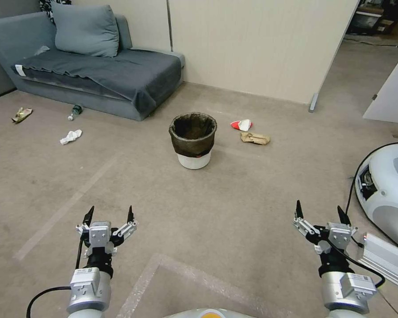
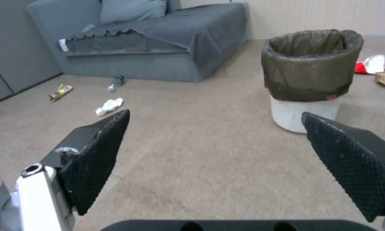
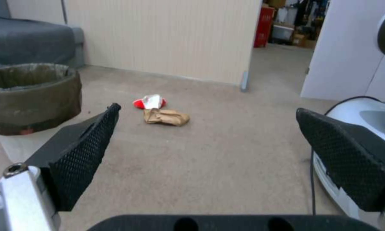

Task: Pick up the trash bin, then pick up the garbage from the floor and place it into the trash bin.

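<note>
- Floor (image 1: 234,194): beige short carpet with faint tape lines. It carries the bin and all the litter, and nothing has been lifted off it yet.
- Sofa (image 1: 97,75): grey, against the back-left wall. Part of the litter lies on the carpet just in front of it.
- Bin (image 1: 193,140): stands upright mid-floor, straight ahead between the two arms and well apart from both. Small, round and white, with a dark bag folded down over its rim so that only the base shows white. The mouth is open; what is inside cannot be told. It looks placed centrally so either arm could reach it once the robot closes in, so the task seems to be at its start.
- Left pincer (image 1: 109,213): low at the near left, fingers wide apart, nothing held. It points forward at the bin, which looks like a ready pose for a pickup.
- Right pincer (image 1: 319,210): near right, fingers also spread, empty, aimed towards the litter to the right of the bin.
- Brown paper (image 1: 254,138): crumpled, just right of the bin.
- Red-white wrapper (image 1: 241,125): just beside the paper, on its far side.
- White tissue (image 1: 70,136): crumpled, left of the bin, near the sofa.
- Yellow wrapper (image 1: 21,115): far left.
- Green bottle (image 1: 74,111): lies on its side at the sofa's foot.
</note>
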Controlling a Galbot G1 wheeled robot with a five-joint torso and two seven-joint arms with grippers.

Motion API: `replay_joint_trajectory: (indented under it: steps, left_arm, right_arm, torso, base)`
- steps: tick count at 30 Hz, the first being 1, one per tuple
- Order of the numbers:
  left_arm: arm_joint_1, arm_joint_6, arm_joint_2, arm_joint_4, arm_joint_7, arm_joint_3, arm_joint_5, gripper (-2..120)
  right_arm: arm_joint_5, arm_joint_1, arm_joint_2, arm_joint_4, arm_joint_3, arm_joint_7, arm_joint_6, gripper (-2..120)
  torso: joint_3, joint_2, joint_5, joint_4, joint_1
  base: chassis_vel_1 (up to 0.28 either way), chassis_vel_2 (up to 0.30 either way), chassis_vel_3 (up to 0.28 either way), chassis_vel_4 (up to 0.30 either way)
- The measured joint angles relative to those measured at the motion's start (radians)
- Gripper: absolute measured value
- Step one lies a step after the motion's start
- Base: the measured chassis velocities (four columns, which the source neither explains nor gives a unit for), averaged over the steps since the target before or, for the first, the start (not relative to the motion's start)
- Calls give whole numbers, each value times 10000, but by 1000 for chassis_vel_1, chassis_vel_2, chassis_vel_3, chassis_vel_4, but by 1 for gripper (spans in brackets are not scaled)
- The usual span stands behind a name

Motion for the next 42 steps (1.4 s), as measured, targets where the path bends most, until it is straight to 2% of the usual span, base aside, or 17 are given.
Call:
replay_joint_trajectory:
  steps: [21, 42]
  left_arm:
    - [-47, -73, 0, 216, 58, -33, 8, 100]
    - [-58, -144, -13, 276, 75, -52, 5, 100]
  right_arm:
    - [-80, 30, 0, -101, 18, 102, 47, 100]
    - [-141, 27, 0, -156, 14, 131, 183, 100]
  torso:
    - [1, 0, -1, 0, 0]
    - [0, 0, -2, 0, 1]
  base:
    - [-96, 92, 87, -89]
    - [-139, 142, 145, -140]
